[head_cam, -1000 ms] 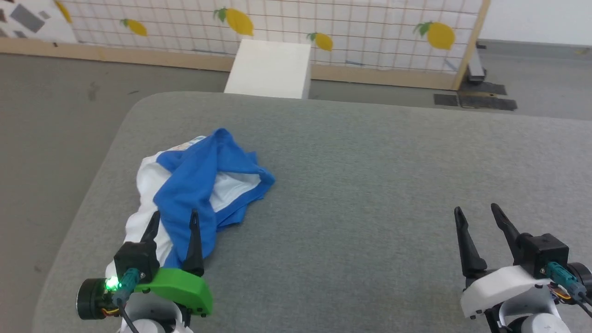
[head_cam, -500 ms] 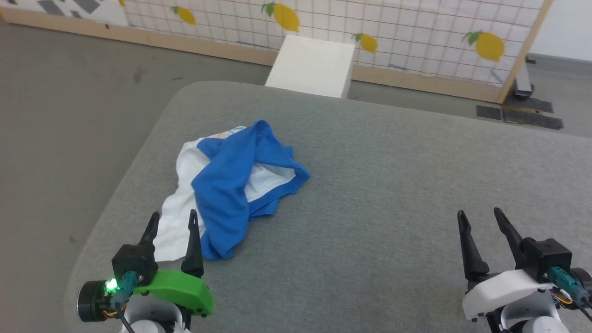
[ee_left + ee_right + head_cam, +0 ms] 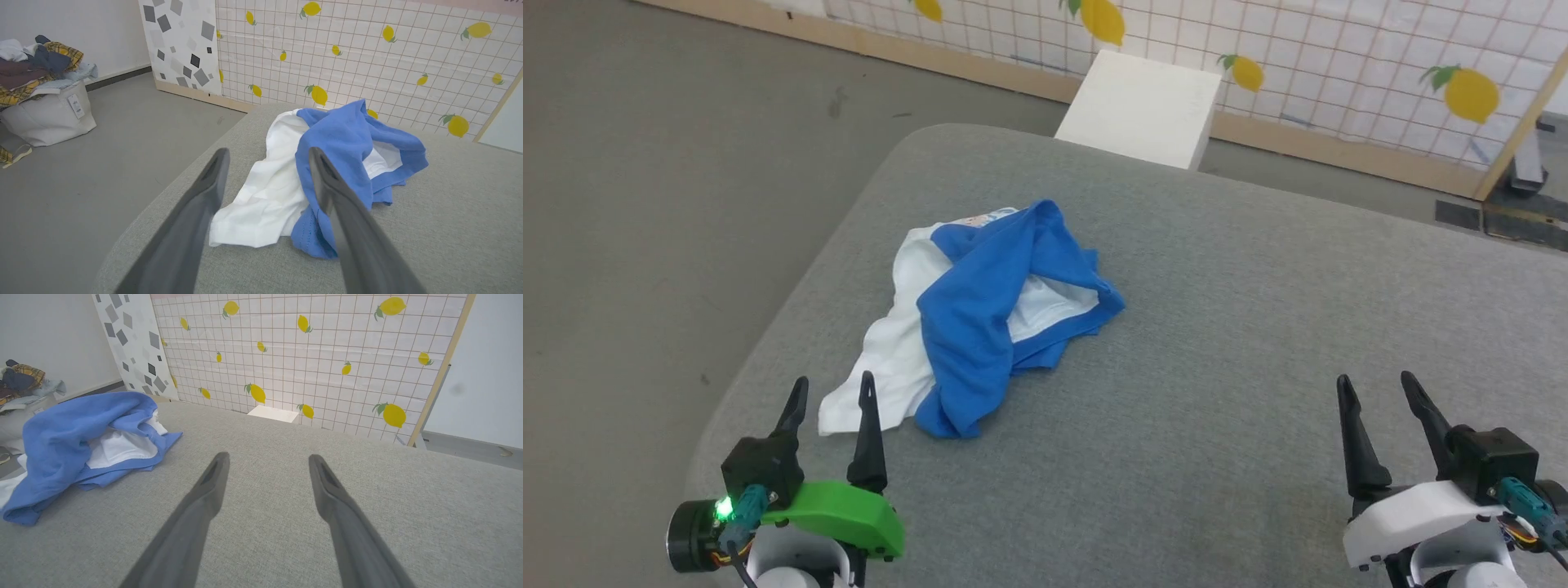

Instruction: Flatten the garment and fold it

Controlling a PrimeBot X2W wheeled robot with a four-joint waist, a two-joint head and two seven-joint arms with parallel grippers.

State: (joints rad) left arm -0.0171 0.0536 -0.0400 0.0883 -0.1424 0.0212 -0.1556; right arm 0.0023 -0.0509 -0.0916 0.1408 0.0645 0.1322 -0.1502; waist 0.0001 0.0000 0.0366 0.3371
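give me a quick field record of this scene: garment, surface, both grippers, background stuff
garment: white and blue soft cloth shirt, crumpled in a heap, blue sleeve draped over the white body
surface: grey fabric-covered table, shirt lies towards its left edge
left gripper: open, empty, fingers pointing at the shirt's near white corner
right gripper: open, empty, over bare fabric, apart from the shirt
background: white box beyond the table's far edge; lemon-print grid panel
task state: not yet flattened

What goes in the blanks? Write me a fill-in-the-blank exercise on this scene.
The garment has a white body and ____ sleeves.
The left claw is ____, not shut, with the garment's hem ahead of it.
The right claw, over the bare grey surface, holds ____.
Missing: blue; open; nothing.
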